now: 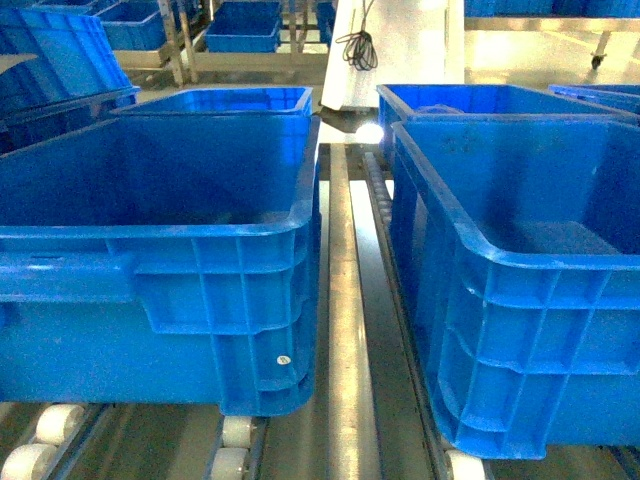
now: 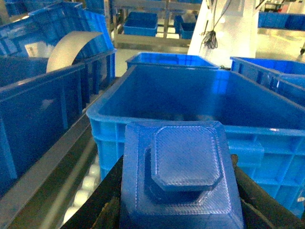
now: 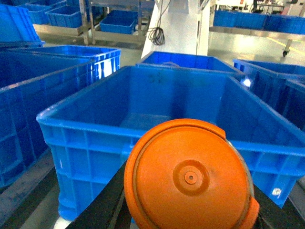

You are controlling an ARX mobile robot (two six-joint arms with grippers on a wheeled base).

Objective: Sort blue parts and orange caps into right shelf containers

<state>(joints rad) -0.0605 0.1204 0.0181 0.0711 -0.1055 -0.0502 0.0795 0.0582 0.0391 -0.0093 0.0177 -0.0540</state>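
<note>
A blue part (image 2: 183,174), square with clipped corners and a raised octagonal boss on top, sits clamped between the dark fingers (image 2: 102,205) of the left gripper (image 2: 183,210), held just in front of the near rim of a large blue crate (image 2: 157,119). An orange cap (image 3: 190,179), round with a small hub at its centre, is gripped the same way by the right gripper (image 3: 190,214), whose dark fingers (image 3: 107,202) flank it, short of the rim of another blue crate (image 3: 95,119). In the head view neither gripper shows; two crates stand side by side on roller tracks, the left crate (image 1: 150,240) and the right crate (image 1: 480,250), with a metal rail (image 1: 345,330) between them (white rollers (image 1: 235,445) peek out below). More blue crates (image 1: 245,25) fill racks behind.
</note>
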